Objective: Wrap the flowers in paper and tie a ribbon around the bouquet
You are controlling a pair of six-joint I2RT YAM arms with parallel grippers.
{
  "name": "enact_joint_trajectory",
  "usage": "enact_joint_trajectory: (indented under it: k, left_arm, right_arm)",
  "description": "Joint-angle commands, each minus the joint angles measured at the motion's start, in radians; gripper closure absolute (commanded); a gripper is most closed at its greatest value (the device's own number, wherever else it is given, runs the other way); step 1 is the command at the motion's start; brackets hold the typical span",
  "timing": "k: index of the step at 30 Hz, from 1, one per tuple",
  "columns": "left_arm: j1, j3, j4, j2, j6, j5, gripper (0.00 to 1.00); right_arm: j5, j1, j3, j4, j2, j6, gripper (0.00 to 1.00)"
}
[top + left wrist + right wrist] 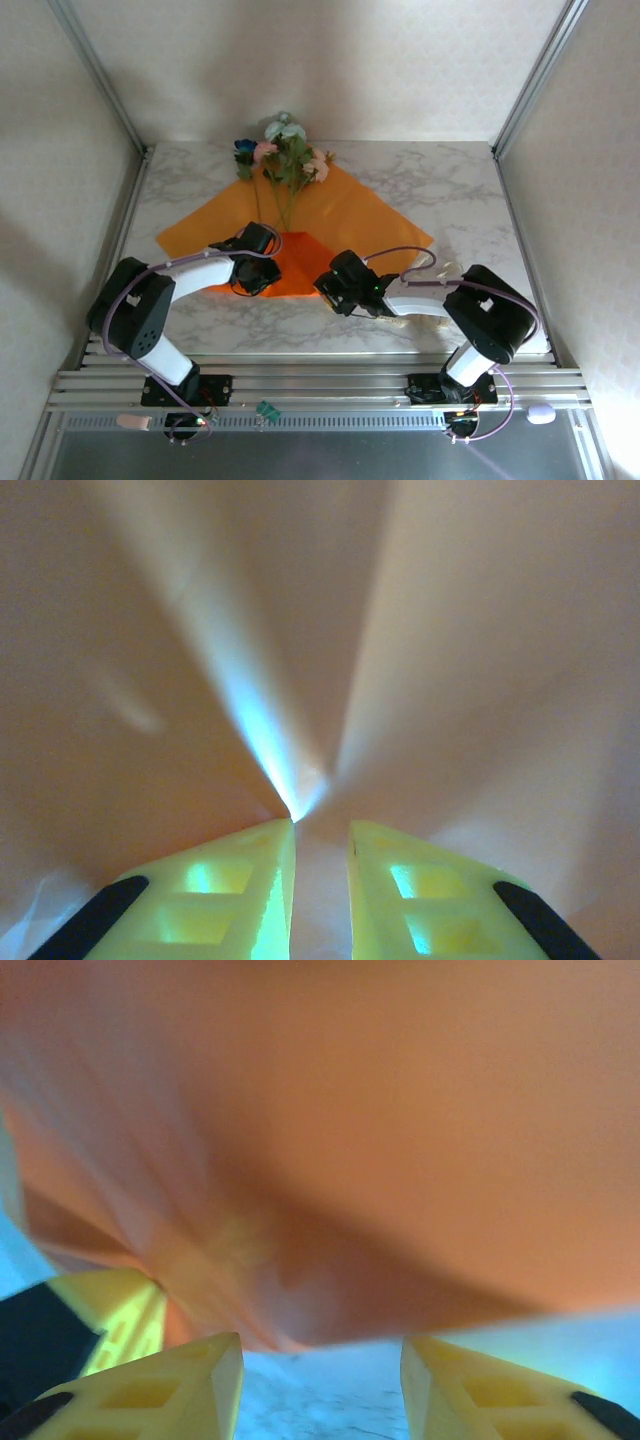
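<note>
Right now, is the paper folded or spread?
Mostly spread: both side corners of the paper lie flat on the table; a darker near patch suggests one fold.

Soft overhead light; blurry, orange-tinted wrist views.

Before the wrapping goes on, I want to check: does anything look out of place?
Only the paper: its near corner is folded back and creased where the left gripper touches it. The flowers lie straight.

The flowers point(285, 158) lie on the far middle of the paper point(370, 215), which lies on the bench point(455, 180).
</note>
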Motion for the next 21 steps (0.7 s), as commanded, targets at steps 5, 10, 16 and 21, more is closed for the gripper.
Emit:
enact_joint_trajectory:
  k: [5,10,16,21]
  left_arm:
    - [-0.020,-0.059,-0.033,-0.068,-0.018,0.024,0.82]
    - [-0.020,-0.063,-0.024,-0.054,-0.017,0.025,0.82]
    - [-0.021,-0.064,-0.022,-0.034,-0.011,0.024,0.82]
    - [-0.023,-0.071,-0.025,-0.044,-0.011,0.021,0.82]
  right_arm:
    - [0.034,0.005,0.019,-0.006,0.013,0.122,0.57]
    - [0.046,0.014,-0.008,-0.131,-0.025,0.138,0.60]
    - [0.076,0.015,-0.041,-0.061,0.008,0.136,0.61]
    - [0.115,0.018,-0.026,-0.069,0.027,0.156,0.75]
